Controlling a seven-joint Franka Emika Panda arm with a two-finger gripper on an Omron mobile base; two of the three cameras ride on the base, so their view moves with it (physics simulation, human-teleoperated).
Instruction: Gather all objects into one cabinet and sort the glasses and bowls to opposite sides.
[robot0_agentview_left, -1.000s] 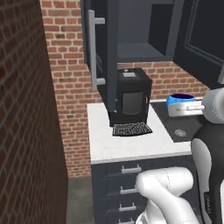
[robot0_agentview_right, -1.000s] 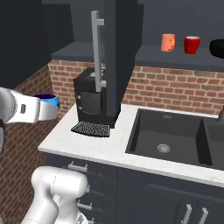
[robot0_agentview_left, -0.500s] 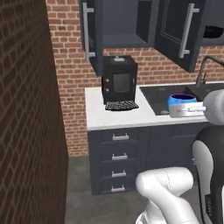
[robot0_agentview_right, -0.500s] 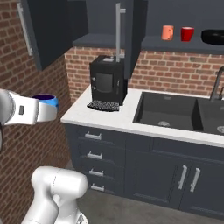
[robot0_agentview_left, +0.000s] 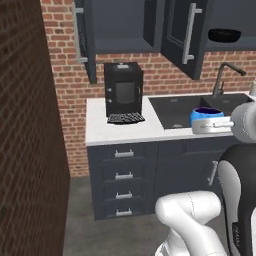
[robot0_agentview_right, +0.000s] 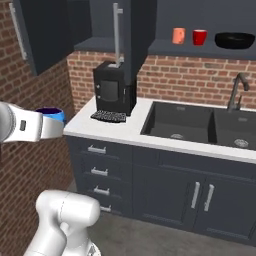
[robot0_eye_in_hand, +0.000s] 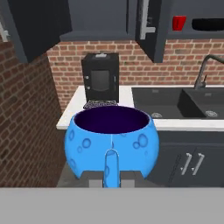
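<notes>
Left base view: the blue vessel (robot0_agentview_left: 207, 116) rides at the end of the arm at about 3 o'clock, carried well back from the counter (robot0_agentview_left: 100, 131). The black bowl (robot0_agentview_left: 224, 34) sits on the open cabinet shelf (robot0_agentview_left: 231, 48) at 1 o'clock, so the vessel's goal lies up and ahead of the gripper, past the sink (robot0_agentview_left: 181, 110). The coffee machine (robot0_agentview_left: 123, 88) stands on the counter near centre.

Right base view: the vessel (robot0_agentview_right: 50, 116) is at 9 o'clock, beside the arm's white wrist. On the shelf at 1 o'clock stand one orange mug (robot0_agentview_right: 178, 35), one red cup (robot0_agentview_right: 199, 37) and one bowl (robot0_agentview_right: 234, 40), in a row left to right, apart from each other. That makes three things shelved and one in hand.

Hand view: the gripper (robot0_eye_in_hand: 110, 177) is clamped on the vessel, which sits upright with its dark inside showing; the fingertips close on either side of its handle. The red cup shows at 1 o'clock, above and right of the vessel.
</notes>
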